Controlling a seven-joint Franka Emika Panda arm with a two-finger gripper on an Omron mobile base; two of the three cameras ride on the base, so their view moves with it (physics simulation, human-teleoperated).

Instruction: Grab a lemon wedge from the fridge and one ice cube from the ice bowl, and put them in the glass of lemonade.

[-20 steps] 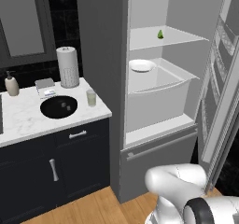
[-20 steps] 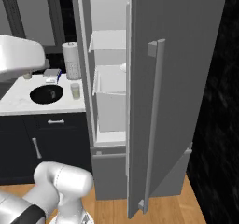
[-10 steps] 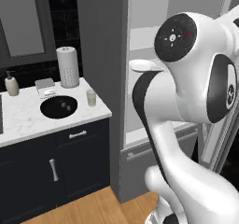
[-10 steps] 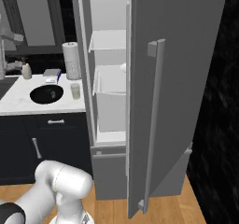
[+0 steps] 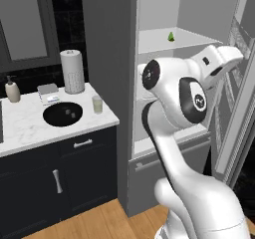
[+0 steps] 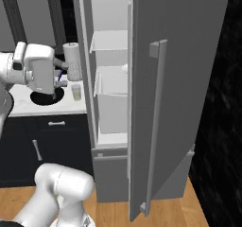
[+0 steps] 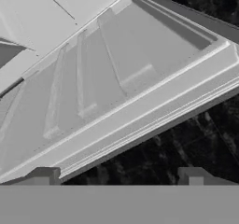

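Note:
The fridge [image 5: 159, 14] stands open, and the lemon wedge [image 5: 171, 36], tiny and yellowish-green, sits on its upper shelf. My white arm rises in front of the fridge, with the hand [image 5: 221, 59] up near the open door, right of and slightly below the wedge. In the hand view my gripper [image 7: 119, 175] is open and holds nothing; it faces the door's pale inner racks [image 7: 116, 73]. On the marble counter are the black ice bowl [image 5: 62, 114] and, right of it, the glass of lemonade [image 5: 97, 104], seen again as the glass of lemonade [image 6: 76, 91].
A paper-towel roll [image 5: 72, 71], a soap bottle [image 5: 12, 90] and a small box [image 5: 48, 93] stand at the back of the counter. The grey fridge door [image 6: 189, 79] with its long bar handle [image 6: 155, 126] swings out on the right. Dark cabinets [image 5: 74, 178] sit below.
The arm has reached forward from a raised, drawn-back pose to in front of the open fridge, and the hand has moved right toward the door. The jaws stayed open.

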